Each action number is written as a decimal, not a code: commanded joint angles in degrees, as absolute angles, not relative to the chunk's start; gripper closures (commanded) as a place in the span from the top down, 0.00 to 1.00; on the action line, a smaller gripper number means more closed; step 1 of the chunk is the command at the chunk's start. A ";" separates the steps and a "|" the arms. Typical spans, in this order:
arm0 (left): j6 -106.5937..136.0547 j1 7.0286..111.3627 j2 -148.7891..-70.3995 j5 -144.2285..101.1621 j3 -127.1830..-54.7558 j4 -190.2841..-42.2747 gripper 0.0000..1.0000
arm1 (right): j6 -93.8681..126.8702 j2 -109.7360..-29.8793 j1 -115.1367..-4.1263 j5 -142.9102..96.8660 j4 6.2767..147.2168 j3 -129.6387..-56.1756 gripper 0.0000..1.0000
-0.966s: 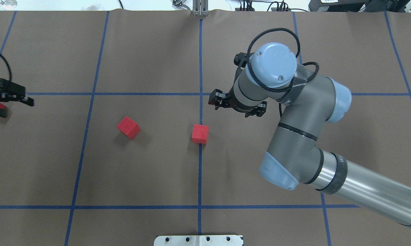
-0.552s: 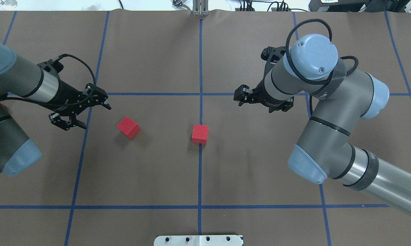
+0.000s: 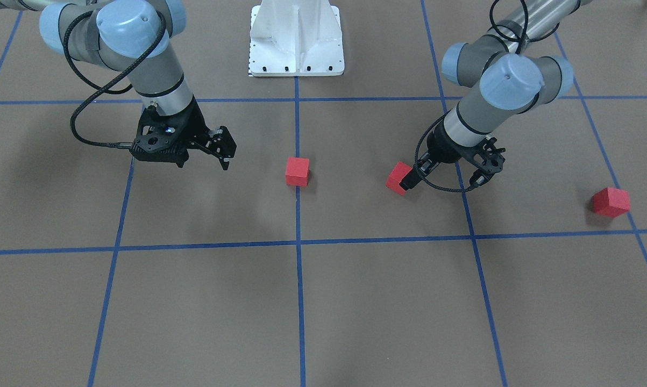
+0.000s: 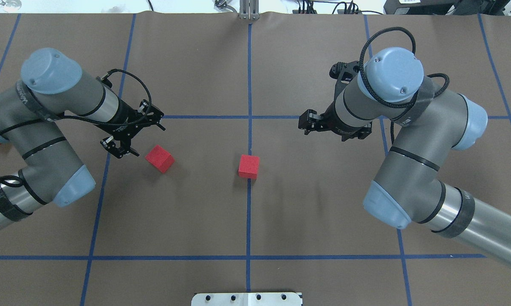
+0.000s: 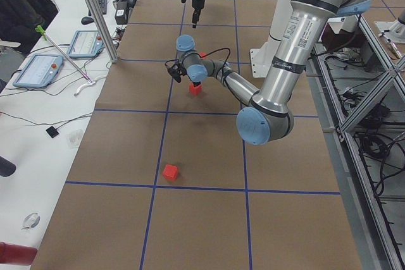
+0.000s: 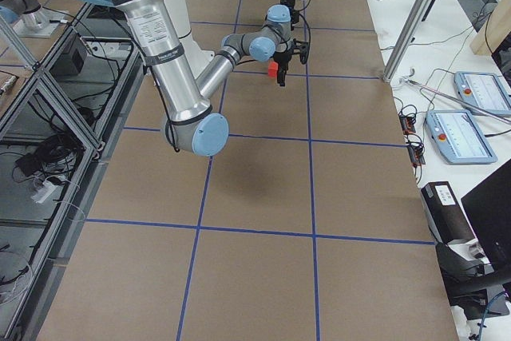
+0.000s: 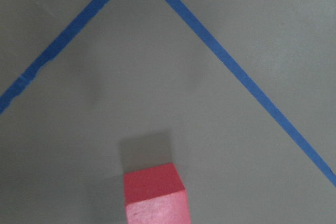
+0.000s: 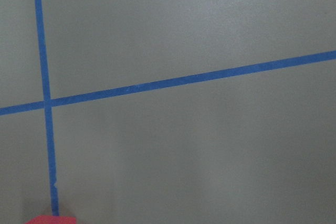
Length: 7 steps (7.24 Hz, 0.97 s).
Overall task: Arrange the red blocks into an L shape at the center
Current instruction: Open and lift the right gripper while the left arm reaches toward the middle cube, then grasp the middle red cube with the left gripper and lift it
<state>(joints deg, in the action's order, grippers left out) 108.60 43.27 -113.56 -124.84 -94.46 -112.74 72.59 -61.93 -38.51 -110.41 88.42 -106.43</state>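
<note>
Brown floor (image 3: 194,301): three red blocks (image 3: 297,171) (image 3: 397,177) (image 3: 611,201), two end effectors (image 4: 136,134) (image 3: 186,150)

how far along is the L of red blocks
The first block sits on the middle line. Nothing is held: the left hand hovers open beside the second block. That one and the far block must be brought in; no L yet.

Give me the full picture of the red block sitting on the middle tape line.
That red block is a small matte cube with plain, unmarked faces. It sits flat on the brown floor, straddling the middle blue tape line, roughly square to the grid. Only the floor touches it.
</note>
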 commanded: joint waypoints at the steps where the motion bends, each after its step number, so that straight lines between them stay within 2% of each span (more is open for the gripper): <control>1: 108.99 40.97 -113.47 -124.28 -93.08 -112.68 1.00 | 72.42 -61.96 -38.50 -110.39 88.42 -106.26 1.00; 3: 109.07 40.08 -113.55 -123.32 -92.55 -112.68 0.99 | 72.42 -61.96 -38.50 -110.39 88.42 -106.17 1.00; 4: 109.07 39.12 -113.90 -122.01 -91.33 -112.68 0.86 | 72.42 -62.14 -38.50 -110.39 88.42 -106.26 1.00; 5: 109.94 39.11 -114.25 -122.17 -91.49 -110.85 0.06 | 72.42 -62.05 -38.50 -110.30 88.42 -106.26 1.00; 6: 109.86 39.11 -114.52 -122.17 -91.49 -110.31 0.00 | 72.42 -62.31 -38.50 -110.30 88.33 -106.35 1.00; 7: 109.86 39.11 -116.09 -122.43 -91.84 -109.95 0.00 | 72.42 -62.40 -38.50 -110.39 88.33 -106.43 1.00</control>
